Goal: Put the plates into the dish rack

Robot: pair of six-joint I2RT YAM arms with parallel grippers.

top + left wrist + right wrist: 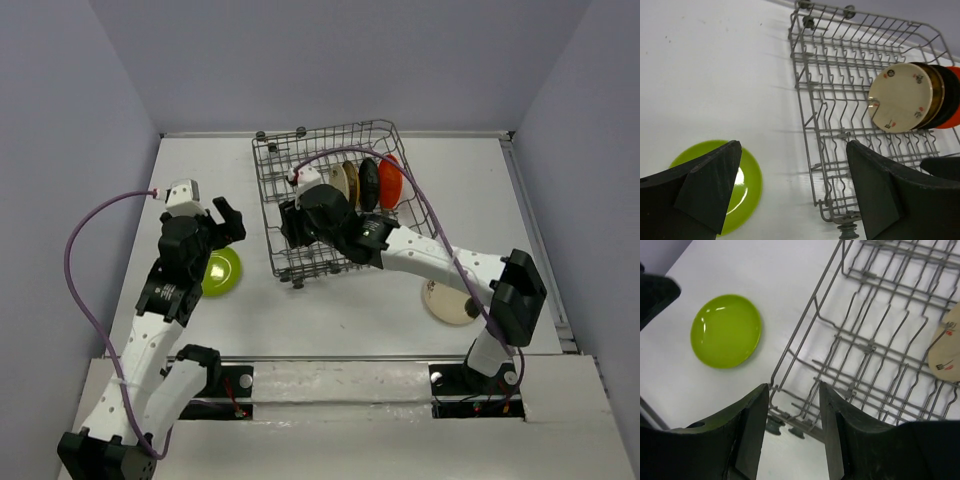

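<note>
In dish rack (272, 190): 4 plates (345, 183) upright | on table (330, 310): 2 plates (222, 270) | left end effector (792, 150) wide | right end effector (793, 387) half-open

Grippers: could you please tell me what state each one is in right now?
Left gripper: open, empty.
Right gripper: open, empty.

left arm (137, 348) and right arm (440, 262): white links, black joints, rows of small dark holes. purple cable (72, 250) loops out at 9 o'clock from left wrist. fingers (710, 190) are matte black wedges.
</note>
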